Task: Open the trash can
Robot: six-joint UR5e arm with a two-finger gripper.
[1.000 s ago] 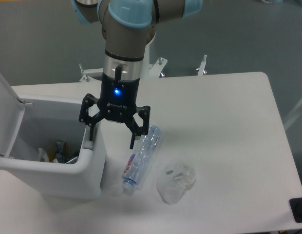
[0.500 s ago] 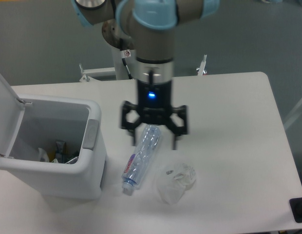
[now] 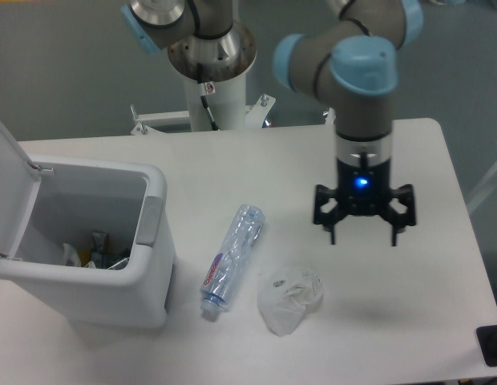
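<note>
While the arm reaches out from its white pedestal at the far edge of the white surface (image 3: 232, 160), its wrist points down at a slant over the right half. The gripper (image 3: 364, 237) hangs there with its two black fingers (image 3: 332, 233) spread wide apart, holding nothing. A blue light glows on the gripper body above them. It looks to be above the surface rather than on it, though the height is hard to judge.

At the left edge stands the trash can (image 3: 80, 297), a large boxy white bin with rounded corners. Its lid (image 3: 10, 180) is swung up and stands nearly upright on the far left side, so the inside is open to view. Some rubbish lies at the bottom. A grey push-button tab (image 3: 150, 223) sits on the rim facing the middle of the surface.

Just right of the bin lies a clear crushed plastic bottle (image 3: 231, 261), on its side, its cap end toward the near edge. Near it, further right, lies a crumpled clear plastic bag (image 3: 289, 300). The gripper is beyond the bag and to its right, well apart from the bin.

Bare surface stretches around the gripper, out to the rounded far right corner and along the right edge. A small dark object (image 3: 492, 346) shows at the lower right, cut off by the frame.
</note>
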